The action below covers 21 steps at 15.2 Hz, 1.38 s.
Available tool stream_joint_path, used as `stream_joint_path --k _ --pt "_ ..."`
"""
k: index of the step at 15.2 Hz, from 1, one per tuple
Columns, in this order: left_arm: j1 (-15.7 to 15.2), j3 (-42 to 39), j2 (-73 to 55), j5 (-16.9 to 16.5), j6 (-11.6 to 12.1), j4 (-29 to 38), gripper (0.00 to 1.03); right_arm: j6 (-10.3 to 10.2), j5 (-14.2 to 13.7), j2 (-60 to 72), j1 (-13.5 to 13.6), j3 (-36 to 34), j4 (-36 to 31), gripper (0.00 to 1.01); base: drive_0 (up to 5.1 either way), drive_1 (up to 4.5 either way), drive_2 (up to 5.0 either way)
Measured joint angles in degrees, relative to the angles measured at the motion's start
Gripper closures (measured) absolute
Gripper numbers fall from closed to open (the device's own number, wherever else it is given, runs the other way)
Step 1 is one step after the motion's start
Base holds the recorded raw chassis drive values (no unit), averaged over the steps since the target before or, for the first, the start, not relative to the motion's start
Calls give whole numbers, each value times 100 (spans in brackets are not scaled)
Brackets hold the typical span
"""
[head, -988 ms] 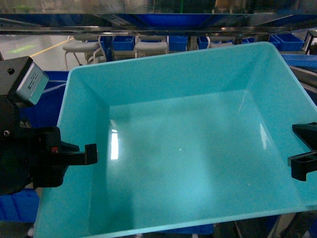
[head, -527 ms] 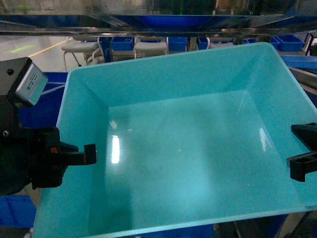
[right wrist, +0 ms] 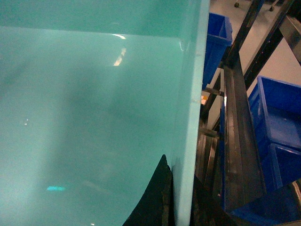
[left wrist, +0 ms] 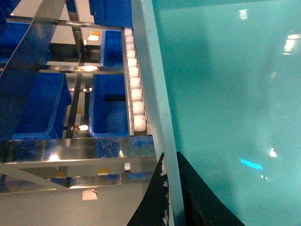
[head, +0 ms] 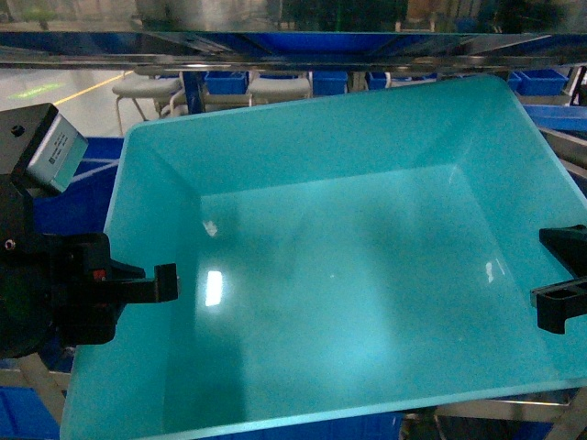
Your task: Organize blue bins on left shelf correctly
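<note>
Turquoise bin (head: 339, 266) was up in the air, empty, filling most of the head view, held between both arms. Its far rim sat just under the steel rail of the left shelf (head: 275, 46), and the bin was yawed a bit, far right corner higher in frame than the far left.

Left gripper (head: 156, 284) was clamped on the bin's left wall: in the left wrist view the two dark fingers (left wrist: 155, 197) straddled the rim, one outside, one inside, closed down narrow on the plastic. Right gripper (head: 559, 293) was the same on the right wall, fingers (right wrist: 157, 197) pinching the rim from both sides.

So the bin lay between the claws, long axis running left-right from one gripper to the other, short axis pointing at the shelf. Neither arm was nearer; load looked shared evenly.

Beside the bin's left wall, the left wrist view showed a track of white rollers (left wrist: 134, 89) running close alongside it, with darker blue crates (left wrist: 108, 106) on the level beyond. To the bin's right, shelf uprights (right wrist: 235, 117) and more blue crates (right wrist: 282, 117).

My read: holding the bin still with both grippers. Next move likely needs both grippers opened.
</note>
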State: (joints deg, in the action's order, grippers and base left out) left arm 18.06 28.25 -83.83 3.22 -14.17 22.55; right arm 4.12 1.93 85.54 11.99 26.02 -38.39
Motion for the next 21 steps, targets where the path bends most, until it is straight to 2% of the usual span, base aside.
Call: stream_joint_path --k 6,11,14,17,21 --pt "0 0 -15 -4 4 22 101 2 -2 0 -2 0 15 99 0 0 0" --pt "-37 459 -1102 -63 118 328 101 -2 7 857 -166 516 232 99 0 0 0" --pt "-129 717 -1655 -68 264 501 101 -24 35 1335 -160 756 236 99 0 0 0" --pt "-240 999 -2157 -98 420 586 101 -188 -28 1770 -96 907 212 99 0 0 0" --pt "-422 1484 -2837 -151 590 595 101 -195 -127 2782 -31 1499 59 99 0 0 0"
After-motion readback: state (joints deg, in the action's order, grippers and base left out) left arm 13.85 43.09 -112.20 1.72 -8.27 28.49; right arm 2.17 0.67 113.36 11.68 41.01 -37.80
